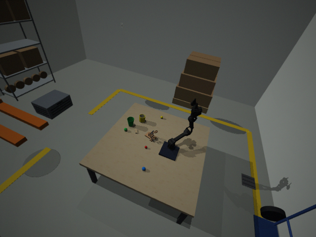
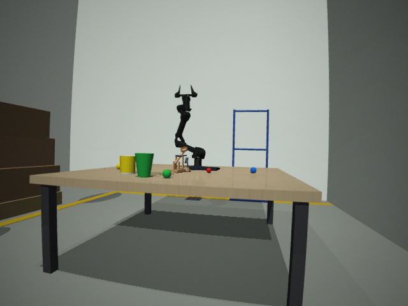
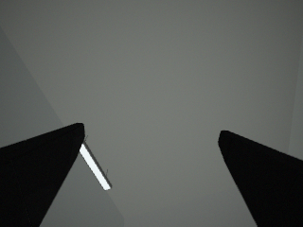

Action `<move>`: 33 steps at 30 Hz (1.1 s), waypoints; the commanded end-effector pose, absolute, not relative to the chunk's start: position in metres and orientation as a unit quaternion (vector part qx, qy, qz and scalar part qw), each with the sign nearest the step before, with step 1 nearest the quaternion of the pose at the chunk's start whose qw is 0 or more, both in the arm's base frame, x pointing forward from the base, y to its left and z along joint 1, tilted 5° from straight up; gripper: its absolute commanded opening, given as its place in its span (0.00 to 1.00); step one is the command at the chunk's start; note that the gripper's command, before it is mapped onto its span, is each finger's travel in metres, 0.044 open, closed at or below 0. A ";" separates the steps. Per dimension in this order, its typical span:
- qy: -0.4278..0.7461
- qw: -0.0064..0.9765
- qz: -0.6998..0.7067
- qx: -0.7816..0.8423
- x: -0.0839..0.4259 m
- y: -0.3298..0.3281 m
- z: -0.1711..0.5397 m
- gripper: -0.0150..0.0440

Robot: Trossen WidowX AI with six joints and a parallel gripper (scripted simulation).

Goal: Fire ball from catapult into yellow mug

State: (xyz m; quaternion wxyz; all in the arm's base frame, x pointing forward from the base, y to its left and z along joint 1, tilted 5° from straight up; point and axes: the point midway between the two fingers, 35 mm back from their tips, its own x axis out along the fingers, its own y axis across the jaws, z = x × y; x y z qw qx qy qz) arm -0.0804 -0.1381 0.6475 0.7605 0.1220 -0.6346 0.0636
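Observation:
My gripper is open and empty. It points upward, high above the table and the catapult. The small wooden catapult stands on the table in front of the arm's base, its round cup raised; I see no ball in it. The yellow mug stands upright toward the table's far-left side in the top view. A red ball, a blue ball, a green ball and a yellow ball lie apart on the table.
A green cup stands beside the yellow mug. A small pale block lies between the green cup and the catapult. The arm stands on a dark base plate. Stacked boxes stand beyond the table.

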 end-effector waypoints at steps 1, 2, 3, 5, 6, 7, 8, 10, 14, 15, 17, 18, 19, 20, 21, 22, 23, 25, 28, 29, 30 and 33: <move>-0.606 0.786 0.082 0.087 -0.059 -0.103 0.654 1.00; -0.598 0.793 0.086 0.078 -0.053 -0.094 0.655 1.00; -0.590 0.800 0.089 0.069 -0.047 -0.086 0.656 1.00; -0.572 0.813 0.096 0.052 -0.034 -0.069 0.657 1.00; -0.563 0.819 0.099 0.043 -0.028 -0.061 0.657 1.00; -0.554 0.826 0.102 0.035 -0.021 -0.054 0.657 1.00; -0.544 0.832 0.105 0.027 -0.014 -0.046 0.656 1.00; -0.524 0.844 0.111 0.011 0.000 -0.031 0.655 1.00; -0.481 0.868 0.120 -0.018 0.029 -0.005 0.649 1.00; -0.470 0.874 0.122 -0.025 0.037 0.001 0.647 1.00; -0.447 0.885 0.124 -0.038 0.053 0.013 0.642 1.00; -0.435 0.891 0.124 -0.044 0.061 0.018 0.640 1.00; -0.423 0.896 0.123 -0.050 0.069 0.023 0.637 1.00; -0.411 0.902 0.123 -0.056 0.078 0.028 0.633 1.00; -0.399 0.907 0.122 -0.062 0.086 0.032 0.630 1.00; -0.386 0.912 0.121 -0.067 0.095 0.037 0.626 1.00; -0.374 0.917 0.120 -0.072 0.103 0.041 0.622 1.00; -0.348 0.927 0.118 -0.082 0.120 0.048 0.614 1.00; -0.308 0.939 0.117 -0.096 0.144 0.057 0.601 1.00; -0.295 0.943 0.117 -0.100 0.152 0.060 0.597 1.00; -0.281 0.947 0.117 -0.105 0.159 0.062 0.592 1.00; -0.239 0.957 0.116 -0.116 0.182 0.069 0.577 1.00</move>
